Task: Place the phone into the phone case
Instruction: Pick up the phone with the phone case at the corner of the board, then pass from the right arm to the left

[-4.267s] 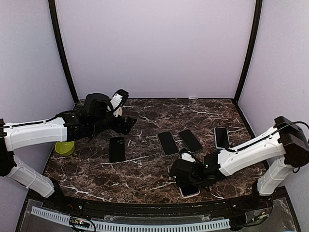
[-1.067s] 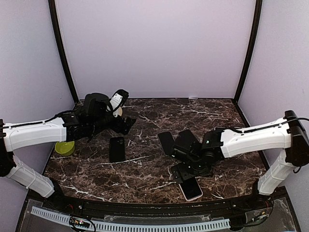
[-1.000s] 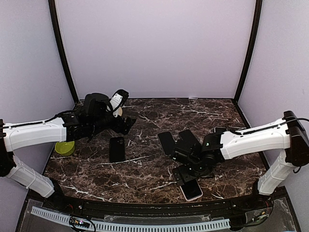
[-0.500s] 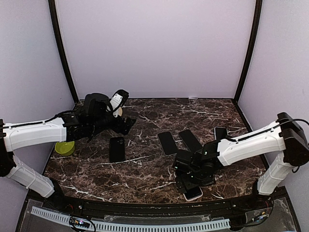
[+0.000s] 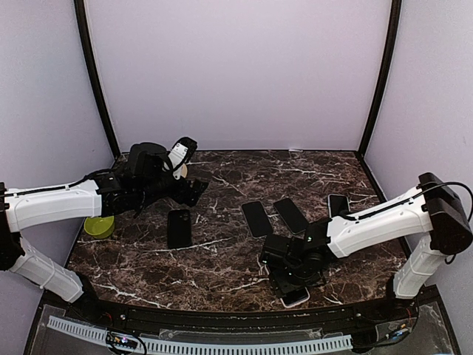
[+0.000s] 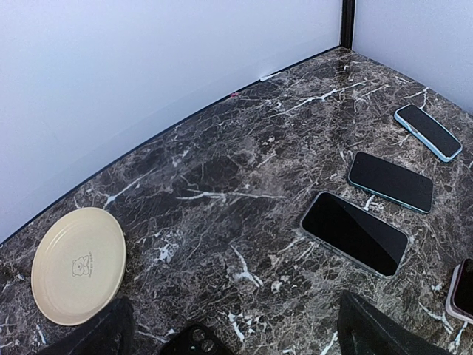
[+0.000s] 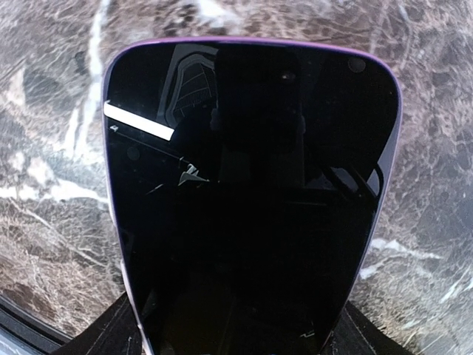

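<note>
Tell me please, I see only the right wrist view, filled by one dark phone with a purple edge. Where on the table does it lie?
Observer: The phone lies at the near edge of the table, right of centre, under the right gripper.
Operator: Are other phones there?
Observer: Three other phones lie in a row farther back, screens up.
Operator: And the left gripper?
Observer: The left gripper hangs open above the left rear of the table, holding nothing.

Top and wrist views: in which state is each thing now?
Purple-edged phone: flat, screen up.
Right gripper: straddling that phone, grip unclear.
Left gripper: open, empty.
Black case: flat, untouched.
Three other phones: flat, screens up.
Plate: empty.
</note>
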